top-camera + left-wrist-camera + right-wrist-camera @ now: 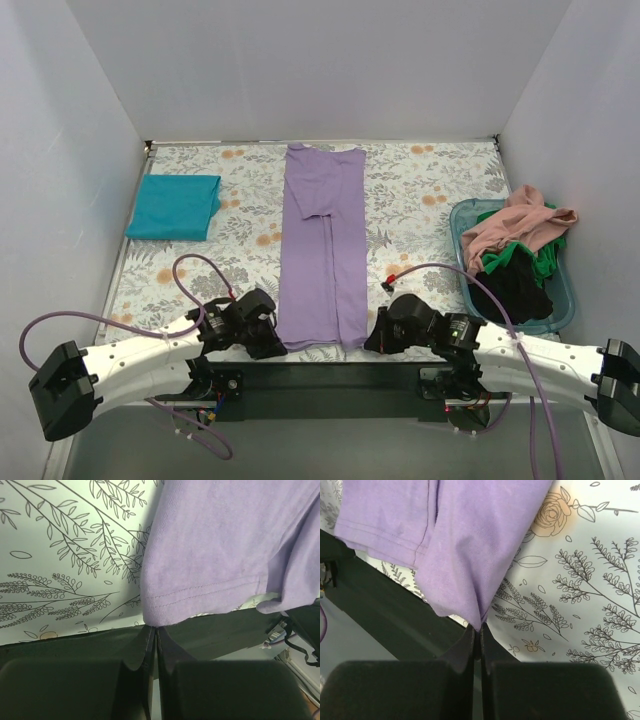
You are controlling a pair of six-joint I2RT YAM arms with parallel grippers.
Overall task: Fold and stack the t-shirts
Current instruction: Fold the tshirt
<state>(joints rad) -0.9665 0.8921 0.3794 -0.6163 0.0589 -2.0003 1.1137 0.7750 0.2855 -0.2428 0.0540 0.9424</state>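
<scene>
A lavender-purple t-shirt (pixel 322 245) lies as a long narrow strip down the middle of the floral cloth, sleeves folded in. My left gripper (pixel 276 346) is shut on its near left hem corner (pixel 155 616). My right gripper (pixel 372 345) is shut on its near right hem corner (pixel 479 620). A folded teal t-shirt (pixel 175 206) lies at the far left. Salmon-pink (pixel 520 222), green (pixel 540 262) and black (pixel 512 285) t-shirts are heaped in the blue tub (pixel 562 305) at the right.
The grey floral-print cloth (pixel 420 190) covers the table. A black bar (pixel 330 375) runs along the near edge under both grippers. White walls close in the back and sides.
</scene>
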